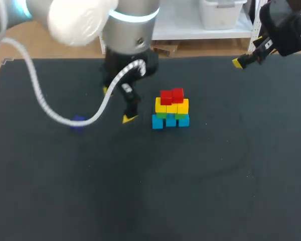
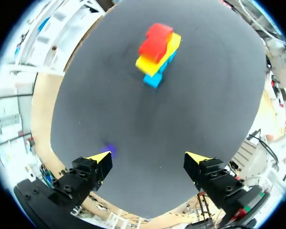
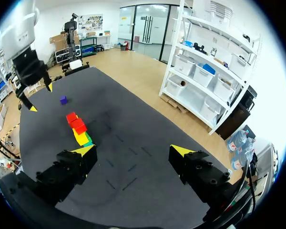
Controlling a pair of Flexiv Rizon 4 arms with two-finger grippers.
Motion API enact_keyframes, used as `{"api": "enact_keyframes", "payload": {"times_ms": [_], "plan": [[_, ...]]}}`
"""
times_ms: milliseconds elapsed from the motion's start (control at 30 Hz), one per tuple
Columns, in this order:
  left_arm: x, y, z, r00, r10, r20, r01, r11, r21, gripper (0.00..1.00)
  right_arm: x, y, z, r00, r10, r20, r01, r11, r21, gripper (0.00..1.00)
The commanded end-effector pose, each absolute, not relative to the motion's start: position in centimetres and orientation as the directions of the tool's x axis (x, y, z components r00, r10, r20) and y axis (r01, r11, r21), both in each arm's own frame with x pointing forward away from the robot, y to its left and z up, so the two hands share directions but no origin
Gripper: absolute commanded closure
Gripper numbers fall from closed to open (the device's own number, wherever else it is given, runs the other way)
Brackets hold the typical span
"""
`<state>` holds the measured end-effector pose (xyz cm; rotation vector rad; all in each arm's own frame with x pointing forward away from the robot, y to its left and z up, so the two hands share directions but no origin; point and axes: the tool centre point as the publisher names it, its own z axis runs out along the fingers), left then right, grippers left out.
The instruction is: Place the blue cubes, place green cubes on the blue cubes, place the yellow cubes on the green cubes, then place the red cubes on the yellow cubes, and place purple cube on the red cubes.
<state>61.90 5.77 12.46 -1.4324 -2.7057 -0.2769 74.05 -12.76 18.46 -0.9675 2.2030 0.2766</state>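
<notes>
Black matting covers the table [image 1: 231, 191], and on it the purple cube [image 3: 63, 99] lies alone. It is well apart from the stack it is meant to crown, and in the head view a white cable [image 1: 40, 98] from the left arm partly crosses it. It looks a small, rigid, light block with flat faces, probably best taken across two opposite sides, low enough that it cannot pivot between the pads. The left gripper [image 2: 148, 156] hangs between cube and stack, fingers spread wide with nothing in them. In its wrist view the cube shows just outside one yellow tip, not between the two. Near the table's middle stands the stack: blue cubes [image 1: 170, 121] at the base, green cubes [image 1: 162, 115] barely showing above them, yellow cubes [image 1: 171, 107] next and two red cubes [image 1: 171, 96] on top. Nothing seems to bind the layers, so a hard set-down could well shift them. The right gripper [image 3: 132, 150] hangs at the far right side, equally open and empty.
</notes>
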Motion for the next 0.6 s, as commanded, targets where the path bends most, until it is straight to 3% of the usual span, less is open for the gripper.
{"api": "enact_keyframes", "payload": {"times_ms": [33,467,600], "plan": [[59.2,9.8,12.0,-0.565,0.817,-0.111,0.806,0.576,0.138,0.0,74.0,-12.8,18.5,-0.473,-0.561,-0.679,-0.71,0.699,-0.083,0.0],[59.7,14.5,8.2,-0.746,0.657,-0.112,0.638,0.753,0.161,0.0,74.0,-12.8,18.5,-0.473,-0.561,-0.679,-0.71,0.699,-0.083,0.0],[60.3,14.0,6.1,-0.781,0.601,-0.17,0.59,0.799,0.117,0.0,74.0,-12.8,18.5,-0.473,-0.561,-0.679,-0.71,0.699,-0.083,0.0]]}}
